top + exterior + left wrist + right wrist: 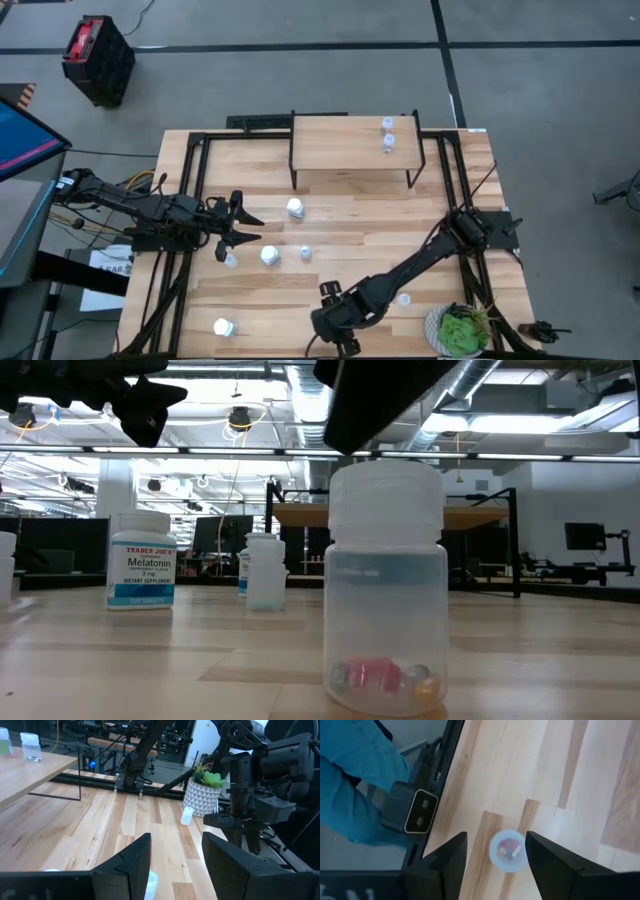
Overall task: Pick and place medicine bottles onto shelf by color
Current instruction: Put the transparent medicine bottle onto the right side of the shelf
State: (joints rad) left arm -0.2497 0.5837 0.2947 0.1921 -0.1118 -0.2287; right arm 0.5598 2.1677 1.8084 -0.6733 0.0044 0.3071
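From above I see the shelf (352, 140) at the far edge of the table (511, 270), with two translucent bottles (388, 133) standing at its right end. The left gripper (238, 225) sits over the table's left side, fingers partly open, with a small bottle (231, 260) just beside it. White bottles (270, 255) stand mid-table and near the front-left corner. The right gripper (338, 325) hangs at the front edge, left of the potted plant (459, 330).

Down at table height, a translucent bottle (386, 590) with coloured pills fills my view; a Melatonin bottle (141, 560) stands behind it.

My left wrist camera shows parted fingers (130, 862) holding nothing.

My right wrist camera looks down between open fingers (547, 857) onto that pill bottle's cap (507, 849), untouched; someone's blue trouser legs show off the table.
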